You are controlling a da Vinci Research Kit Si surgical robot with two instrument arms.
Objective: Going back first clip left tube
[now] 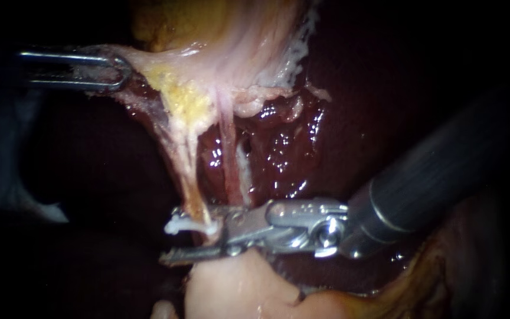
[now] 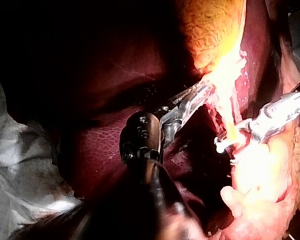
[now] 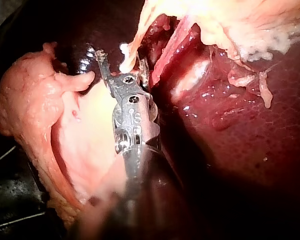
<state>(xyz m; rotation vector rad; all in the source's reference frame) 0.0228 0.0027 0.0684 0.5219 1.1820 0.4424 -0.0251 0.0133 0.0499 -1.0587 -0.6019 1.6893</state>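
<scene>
The left tube (image 1: 189,177), yellowish and stringy, runs down from the gallbladder (image 1: 231,35) to a white clip (image 1: 189,225) that sits across its lower end. My right instrument (image 1: 169,234) comes in from the right, and its jaws stand open around the clip, one above and one below. Beside the left tube runs the pinker right tube (image 1: 228,165). My left instrument (image 1: 113,71) is shut on a fold of gallbladder tissue and holds it stretched to the left. The right wrist view shows the clip (image 3: 125,61) between the open jaws of the right instrument (image 3: 121,69).
Dark red liver (image 1: 284,147) lies wet behind the tubes. A pale lump of tissue (image 1: 237,289) sits just under the right instrument's jaws. In the left wrist view the left instrument (image 2: 200,92) grips near the right instrument (image 2: 229,150).
</scene>
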